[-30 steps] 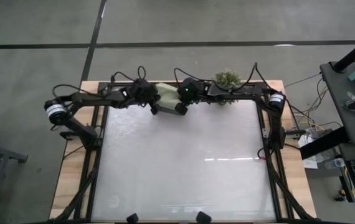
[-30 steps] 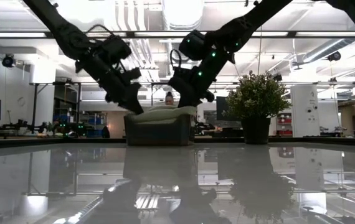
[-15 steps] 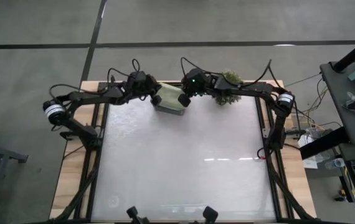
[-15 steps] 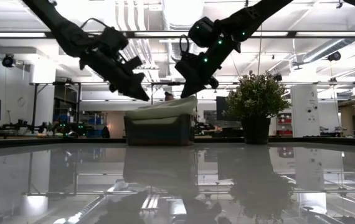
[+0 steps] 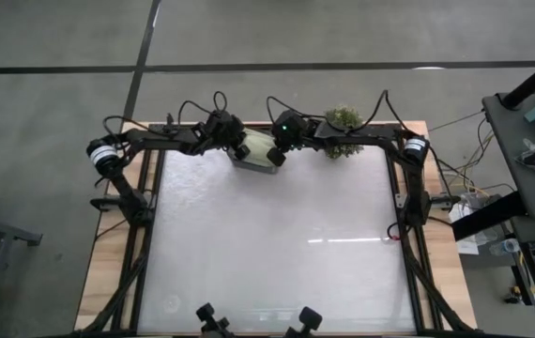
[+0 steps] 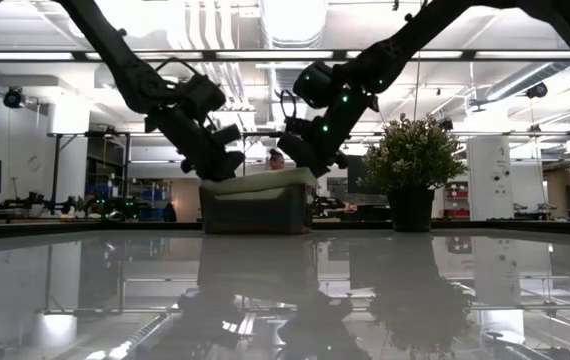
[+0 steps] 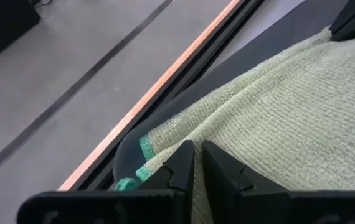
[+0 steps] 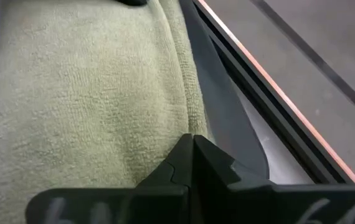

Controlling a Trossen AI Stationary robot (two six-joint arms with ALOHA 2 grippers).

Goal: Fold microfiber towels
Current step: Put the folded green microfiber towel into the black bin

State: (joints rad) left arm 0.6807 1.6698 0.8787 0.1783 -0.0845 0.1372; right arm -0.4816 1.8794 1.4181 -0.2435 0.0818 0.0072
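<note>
One sage-green microfiber towel [image 5: 258, 146] is showing on top of the dark grey tray [image 6: 253, 208], which is sitting at the desk's [image 5: 267, 253] far edge, toward 12 o'clock and slightly left of centre in the high view. A teal edge [image 7: 144, 148] is peeking out beneath it in the left wrist view, so at least one more cloth appears to be lying underneath; how many cannot be told.

Both arms are meeting over the tray. The left tool [image 5: 239, 148] is sitting at the towel's 9 o'clock side, its fingers nearly together with the cloth's hem lying right at the tips; whether any fabric is pinched cannot be confirmed. The right tool [image 5: 277, 156] is pressing at the towel's 3 o'clock side with its fingers fully together on the nap.

Progress judgement: the top towel is lying folded and stacked, while the wide desk surface is carrying no spread cloth. A potted plant [image 5: 343, 120] is standing beside the tray at 3 o'clock. Whether further towels are awaiting folding is not determinable.
</note>
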